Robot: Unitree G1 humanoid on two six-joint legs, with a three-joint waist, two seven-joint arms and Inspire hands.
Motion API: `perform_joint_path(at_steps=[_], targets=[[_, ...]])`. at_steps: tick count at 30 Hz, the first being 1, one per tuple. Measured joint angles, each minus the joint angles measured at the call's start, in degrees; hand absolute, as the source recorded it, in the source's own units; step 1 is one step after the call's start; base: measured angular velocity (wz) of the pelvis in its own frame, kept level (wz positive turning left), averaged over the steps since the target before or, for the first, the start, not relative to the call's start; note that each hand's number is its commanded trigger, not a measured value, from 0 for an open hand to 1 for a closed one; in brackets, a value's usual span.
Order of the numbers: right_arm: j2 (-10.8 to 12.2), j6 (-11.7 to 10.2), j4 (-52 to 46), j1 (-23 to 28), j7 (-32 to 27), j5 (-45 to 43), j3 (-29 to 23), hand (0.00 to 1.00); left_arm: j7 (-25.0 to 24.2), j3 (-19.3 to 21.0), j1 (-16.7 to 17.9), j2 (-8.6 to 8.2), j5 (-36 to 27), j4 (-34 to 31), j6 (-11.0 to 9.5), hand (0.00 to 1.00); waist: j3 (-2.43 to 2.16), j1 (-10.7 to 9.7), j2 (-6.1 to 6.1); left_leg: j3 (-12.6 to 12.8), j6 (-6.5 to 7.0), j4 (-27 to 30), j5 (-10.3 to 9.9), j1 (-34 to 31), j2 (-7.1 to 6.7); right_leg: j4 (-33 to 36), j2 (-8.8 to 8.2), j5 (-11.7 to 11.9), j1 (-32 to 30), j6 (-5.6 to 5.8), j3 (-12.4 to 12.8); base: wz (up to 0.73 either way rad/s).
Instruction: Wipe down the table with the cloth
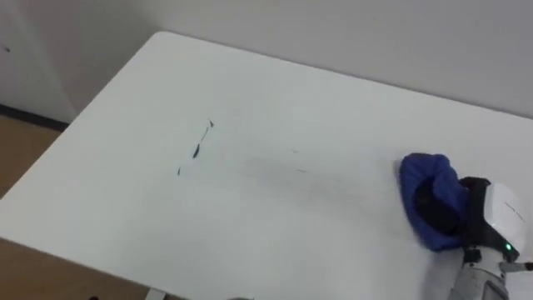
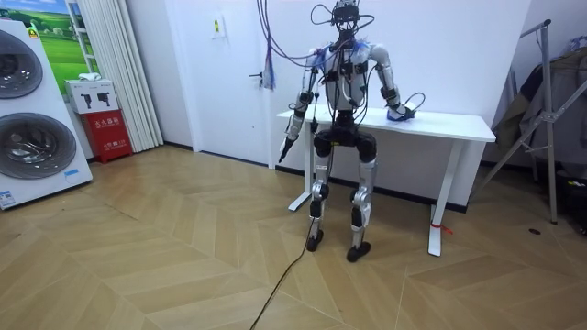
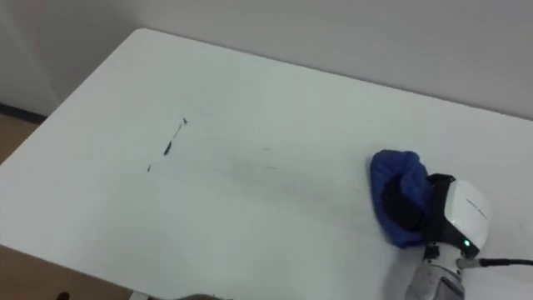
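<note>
A white table (image 1: 250, 83) lies before me, with short dark marks (image 1: 197, 150) left of its middle and a faint grey smear (image 1: 287, 167) to their right. A bunched blue cloth (image 1: 420, 179) rests on the table right of its middle. My right hand (image 1: 440, 208) is shut on that cloth, its dark fingers wrapped in the folds. In the room view I stand upright at the table (image 2: 449, 124), with my right hand (image 2: 401, 111) on top and my left hand (image 2: 286, 147) hanging open beside the table's end.
A pale wall runs close behind the table's far edge. The table's left corner (image 1: 162, 35) and front edge (image 1: 75, 254) drop to wooden floor. Washing machines (image 2: 32, 110) and a red box (image 2: 108, 135) stand at the room view's left, a metal rack (image 2: 550, 110) at its right.
</note>
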Motion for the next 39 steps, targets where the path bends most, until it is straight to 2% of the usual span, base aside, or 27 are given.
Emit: perform_joint_path(at_steps=[1, 3, 5, 6, 7, 8, 9, 11, 14, 16, 19, 20, 21, 24, 26, 28, 29, 30, 31, 32, 33, 34, 35, 36, 37, 38, 39], targets=[[0.0, 0.9, 0.0, -0.8, 0.4, 0.1, 0.5, 1.00, 0.0, -0.1, -0.2, -0.31, 0.0, 0.1, -0.1, 0.00, 0.03, 0.3, 0.16, 0.1, 0.02, 0.0, 0.0, 0.0, 0.00, 0.1, 0.02, 0.0, -0.2, 0.06, 0.3, -0.37], [0.1, 5.7, 0.0, -5.5, 2.6, 0.1, 4.0, 1.00, -0.1, -2.5, -0.3, -0.69, 0.0, 1.4, 0.0, 0.00, 0.16, 3.1, 0.52, 1.8, 0.08, 0.2, 0.0, -0.4, 0.36, 0.5, 0.18, -0.1, -2.0, 0.29, 1.2, -0.59], [0.5, 8.8, -0.1, -10.5, 5.1, -0.1, 7.8, 1.00, -0.4, -3.9, -0.6, -0.77, 0.1, 2.4, 0.9, 0.00, 0.39, 4.1, 0.79, 1.8, 0.09, -0.1, -0.1, -1.7, 0.99, 1.9, 0.58, 0.2, -4.2, -0.20, 1.3, -0.28], [0.9, 10.0, -0.1, -13.7, 6.9, -0.7, 10.8, 1.00, -0.4, -3.9, -0.8, -0.83, 0.1, 2.9, 1.5, 0.00, 0.82, 5.6, 0.87, 1.7, -0.14, 0.1, 0.1, -2.5, 1.28, 2.1, 0.92, 0.5, -5.2, -0.70, 1.4, -0.18], [1.1, 10.1, -0.1, -15.1, 7.7, -1.4, 12.1, 1.00, -0.4, -3.9, -1.0, -0.83, 0.1, 3.6, 1.7, 0.00, 0.88, 6.1, 0.76, 1.6, -0.27, 0.3, 0.2, -2.8, 1.39, 2.1, 1.06, 0.6, -5.5, -0.88, 1.5, -0.03], [1.5, 9.9, -0.3, -17.7, 9.3, -2.9, 14.9, 1.00, -0.5, -4.2, -1.3, -0.82, 0.0, 3.9, 2.6, 0.00, 1.44, 6.7, 0.72, 1.2, -0.44, 0.7, 0.3, -3.3, 1.50, 2.1, 1.26, 0.6, -5.5, -1.01, 1.4, 0.11], [1.8, 9.8, -0.4, -18.7, 9.9, -3.4, 15.9, 1.00, -0.6, -4.5, -1.3, -0.80, 0.0, 3.9, 2.9, 0.00, 1.56, 7.1, 0.76, 1.1, -0.49, 0.9, 0.3, -3.6, 1.55, 2.0, 1.33, 0.7, -5.7, -1.09, 1.4, 0.12], [3.5, 9.9, -0.4, -21.3, 11.9, -4.3, 17.9, 1.00, -1.5, -5.0, -0.7, -0.75, -0.2, 3.9, 4.2, 0.00, 1.58, 9.8, 0.61, 0.6, -0.55, 1.0, 0.8, -4.3, 1.50, 1.9, 1.31, 0.8, -6.4, -1.25, 1.1, 0.12], [4.3, 9.2, -0.5, -21.3, 12.4, -5.0, 17.9, 1.00, -1.6, -5.1, 0.7, -0.95, -1.7, 3.9, 5.3, 0.00, 1.48, 10.2, 0.08, -0.4, -0.26, 1.1, 1.3, -5.0, 1.05, 1.9, 0.76, 0.7, -6.5, -1.08, 0.1, 0.33], [3.9, 8.1, -0.4, -19.0, 11.0, -4.9, 17.5, 1.00, -1.5, -4.9, 1.6, -0.84, -2.2, 3.1, 5.5, 0.00, 1.43, 8.9, -0.03, -0.5, -0.20, 1.3, 1.3, -5.0, 0.94, 1.9, 0.58, 0.7, -5.9, -1.05, -0.3, 0.32], [4.0, 2.3, -0.3, -10.8, 5.9, -4.4, 13.1, 1.00, -1.3, -3.5, 2.5, -0.50, -1.9, 2.2, 4.8, 0.00, 1.31, 5.0, -0.28, -0.4, -0.16, 1.3, 1.3, -3.5, 0.62, 1.8, 0.21, 0.5, -3.6, -0.74, -0.6, 0.42], [4.0, -0.3, -0.2, -7.3, 4.3, -4.5, 10.1, 1.00, -1.2, -2.6, 3.3, -0.37, -1.4, 1.5, 4.0, 0.00, 1.18, 2.4, -0.47, 0.1, -0.14, 1.3, 1.3, -2.8, 0.10, 1.8, -0.45, -0.1, -2.4, 0.11, -0.7, 0.31], [3.8, -2.1, -0.1, -3.5, 2.7, -4.0, 6.4, 1.00, -1.1, -0.9, 3.5, -0.32, -0.6, 1.4, 3.0, 0.00, 0.79, 1.1, -0.74, 1.5, -0.06, 1.3, 1.2, -2.1, -0.07, 1.8, -0.84, -0.3, -1.6, 0.47, -0.8, 0.21], [2.4, -3.5, -0.1, 4.1, 0.2, -2.2, -1.7, 1.00, 0.0, 3.6, 3.8, -0.17, 1.4, 0.1, 2.0, 0.00, 0.09, -1.4, -0.88, 3.8, 1.23, 1.9, 0.4, -0.8, -0.16, 2.4, -1.35, -0.4, -0.3, 0.64, -1.3, -0.11], [0.7, -3.2, 0.6, 5.9, 0.2, -1.0, -4.6, 1.00, 0.6, 4.2, 3.7, -0.12, 1.6, 0.1, 0.9, 0.00, -0.08, -1.5, -0.25, 4.9, 1.81, 2.1, -0.6, 0.2, -0.21, 4.7, -2.04, -0.8, -0.2, 1.33, -1.3, -0.27], [-0.5, -2.0, 1.1, 6.3, 0.2, 0.5, -5.2, 1.00, 1.0, 3.6, 3.4, -0.09, 1.7, 0.3, 0.4, 0.00, -0.03, -2.0, 0.71, 5.2, 2.35, 3.8, -2.0, 0.2, -0.14, 7.9, -2.89, -1.0, -1.0, 1.54, -1.6, -0.33], [-0.6, -0.6, 0.9, 5.7, 0.6, 1.2, -5.1, 1.00, 1.4, 2.4, 3.1, -0.03, 1.2, 0.8, 0.4, 0.00, 0.11, -1.8, 1.44, 6.4, 2.84, 5.2, -3.0, 0.2, -0.03, 10.6, -3.66, -1.0, -2.3, 1.62, -2.1, -0.62], [0.0, 1.8, 0.6, 3.8, 1.1, 1.2, -4.5, 1.00, 1.6, 1.1, 3.0, -0.14, 0.9, 1.3, 0.4, 0.00, 0.20, -0.8, 2.21, 7.2, 3.39, 6.7, -3.7, 0.1, -0.08, 13.9, -4.60, -1.0, -4.1, 1.61, -2.4, -0.81], [0.2, 3.1, 0.5, 2.6, 1.2, 1.1, -4.1, 1.00, 1.9, 0.4, 2.5, -0.18, 0.8, 1.5, 0.5, 0.00, 0.25, 0.1, 2.49, 8.0, 3.71, 7.4, -4.2, -0.1, 0.03, 15.4, -5.13, -1.0, -5.3, 1.60, -2.7, -1.05], [1.3, 5.8, 0.4, 0.2, 1.6, 1.1, -2.4, 1.00, 2.2, -0.4, 2.2, -0.47, 0.8, 1.5, 0.6, 0.00, 0.34, 1.8, 3.02, 9.3, 4.17, 9.2, -5.1, -0.8, 0.25, 17.3, -5.78, -0.7, -7.2, 1.16, -3.1, -1.10], [2.3, 8.7, 0.0, -2.4, 2.2, 0.6, 0.1, 1.00, 2.4, -0.9, 1.4, -0.45, 0.7, 3.1, 0.5, 0.00, 0.40, 4.1, 3.44, 11.6, 4.55, 10.7, -5.7, -1.7, 1.08, 19.2, -6.57, -0.2, -8.9, 0.43, -4.8, -1.05], [2.9, 10.0, -0.1, -3.9, 2.7, 0.0, 2.1, 1.00, 2.5, -1.4, 0.2, -0.25, 0.6, 4.5, 0.5, 0.00, 0.48, 5.3, 3.38, 12.9, 4.69, 11.1, -5.9, -2.0, 1.49, 20.9, -7.44, 0.0, -9.9, 0.16, -5.4, -0.83], [4.5, 11.8, -0.3, -6.9, 4.3, -1.9, 6.1, 1.00, 3.0, -2.4, -1.3, 0.07, 0.7, 6.5, 0.6, 0.00, 0.57, 7.1, 3.41, 14.3, 4.79, 11.7, -6.1, -2.3, 2.39, 26.5, -8.85, -0.2, -11.2, -0.13, -6.5, -0.66], [6.7, 12.5, -0.3, -10.5, 6.0, -2.3, 10.2, 1.00, 3.2, -2.8, -2.7, 0.11, 0.6, 6.8, 0.6, 0.00, 0.60, 10.3, 3.24, 15.4, 4.53, 12.4, -6.2, -2.8, 3.27, 31.8, -10.93, -0.4, -11.4, -0.28, -7.5, -0.60], [7.4, 12.7, -0.3, -12.8, 6.6, -2.6, 11.9, 1.00, 3.2, -3.3, -3.3, 0.23, 0.5, 6.9, 0.4, 0.00, 0.76, 11.8, 2.97, 16.0, 4.34, 13.0, -6.3, -3.7, 3.69, 33.4, -11.98, -0.7, -11.5, -0.13, -7.7, -0.46], [9.7, 12.0, -0.1, -17.8, 7.6, -3.9, 14.9, 1.00, 3.2, -5.0, -5.1, 0.62, 0.0, 8.2, 0.2, 0.00, 1.29, 13.7, 2.36, 15.9, 3.97, 14.3, -6.2, -6.0, 4.45, 34.1, -13.94, -1.2, -11.4, -0.01, -7.8, -0.18], [10.7, 10.4, -0.1, -22.0, 8.2, -5.4, 17.7, 1.00, 3.1, -6.5, -6.3, 0.66, 0.0, 8.4, 0.3, 0.00, 1.40, 15.7, 1.91, 15.1, 3.51, 15.3, -5.9, -8.9, 5.16, 33.1, -15.85, -1.4, -11.2, 0.18, -8.3, 0.00]])
